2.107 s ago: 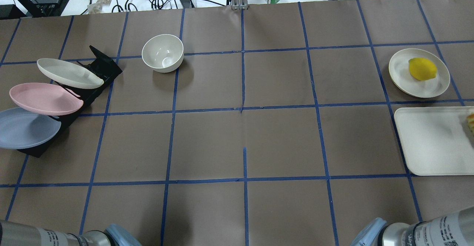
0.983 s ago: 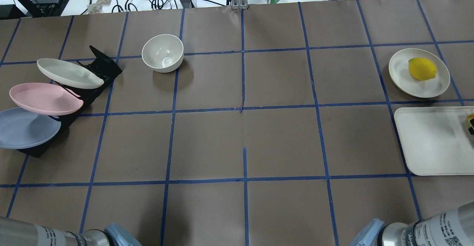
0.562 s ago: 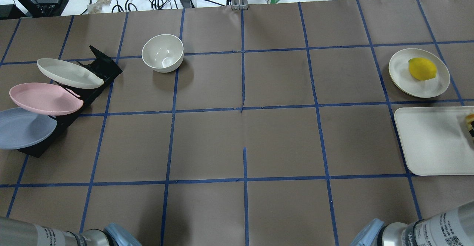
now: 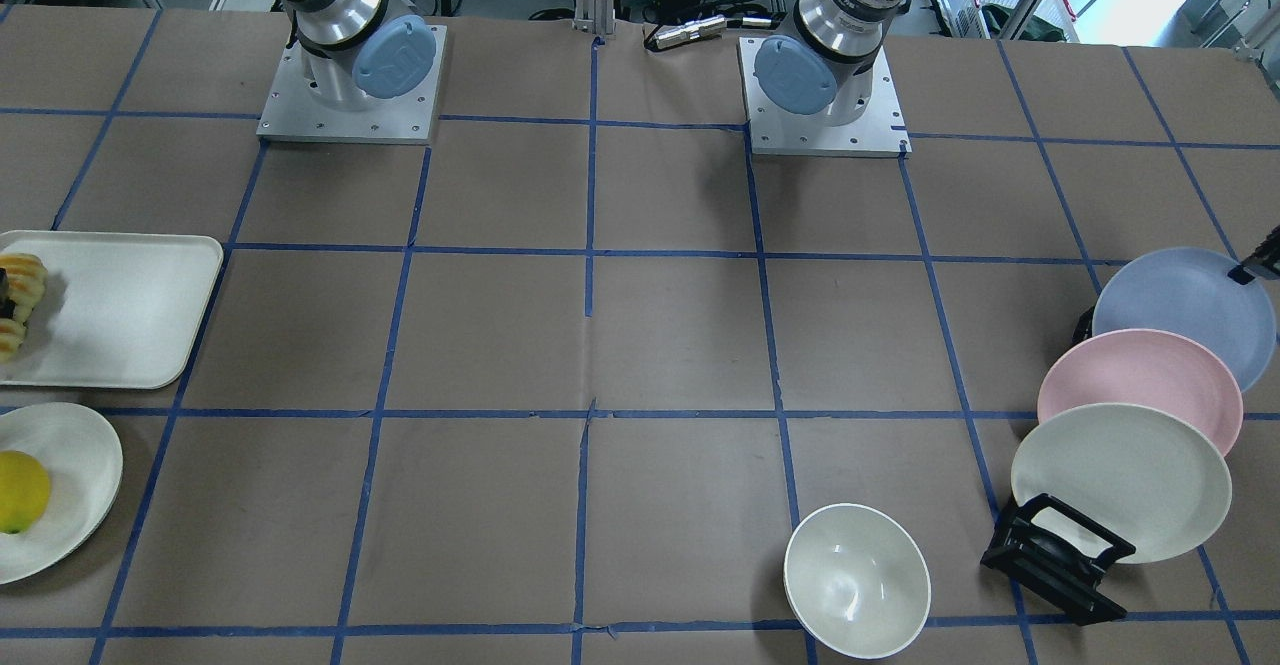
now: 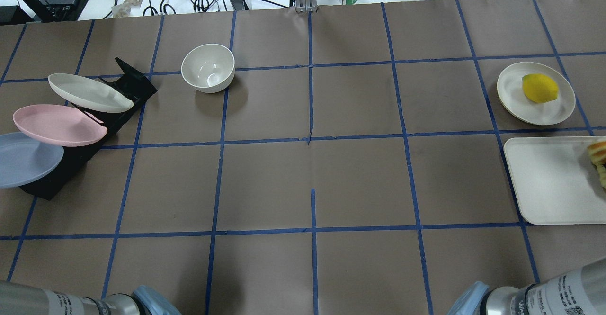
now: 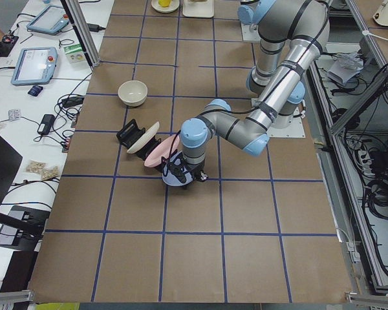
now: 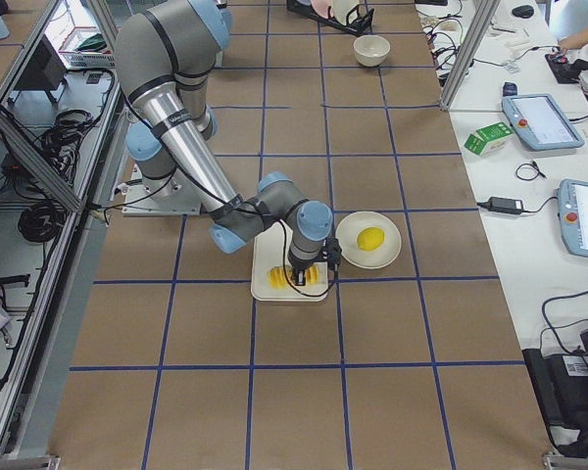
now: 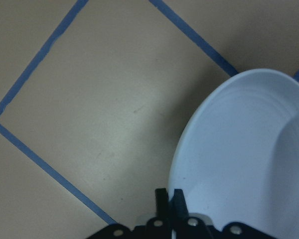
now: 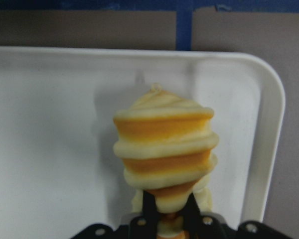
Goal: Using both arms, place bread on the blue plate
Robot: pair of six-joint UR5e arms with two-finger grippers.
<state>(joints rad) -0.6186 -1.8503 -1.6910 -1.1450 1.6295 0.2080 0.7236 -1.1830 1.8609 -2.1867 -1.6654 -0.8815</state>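
The blue plate (image 5: 26, 158) leans at the near end of the black rack (image 5: 120, 92). It also shows in the front view (image 4: 1180, 310) and the left wrist view (image 8: 249, 159). My left gripper (image 8: 169, 196) is shut on its rim; its black tip shows at the plate's edge (image 4: 1258, 265). The bread (image 9: 164, 154), ridged orange and cream, is over the white tray (image 9: 50, 124). My right gripper (image 9: 170, 211) is closing on its lower end. The bread shows at the frame edge in the overhead view (image 5: 597, 151) and the front view (image 4: 20, 290).
A pink plate (image 5: 59, 125) and a cream plate (image 5: 90, 93) lean in the same rack. A white bowl (image 5: 208, 67) stands behind. A yellow lemon (image 5: 539, 87) lies on a small cream plate (image 5: 513, 97) beside the tray (image 5: 549, 182).
The blue plate has slid leftward out from under the pink plate, held by my left gripper. More of the bread shows at the tray's right edge.
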